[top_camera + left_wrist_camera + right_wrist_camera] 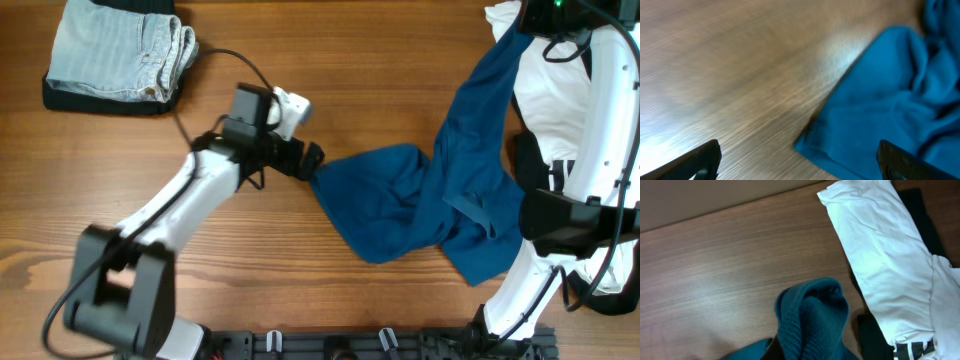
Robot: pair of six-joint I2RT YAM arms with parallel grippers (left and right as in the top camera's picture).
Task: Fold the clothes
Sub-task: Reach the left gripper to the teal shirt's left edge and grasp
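The dark-blue shirt (pixel 440 200) lies crumpled on the wooden table, with one part stretched up toward the far right. My right gripper (pixel 520 28) is shut on that raised part and holds it up; the right wrist view shows bunched ribbed blue fabric (pixel 815 315) between the fingers. My left gripper (pixel 312 162) is open at the shirt's left corner. In the left wrist view its fingertips (pixel 800 162) straddle the shirt's corner edge (pixel 840 145) close above the table.
A folded pale-blue denim piece (pixel 125 50) on dark cloth lies at the far left. A white garment with black stripes (pixel 545 90) lies at the far right, under my right arm; it also shows in the right wrist view (pixel 885 250).
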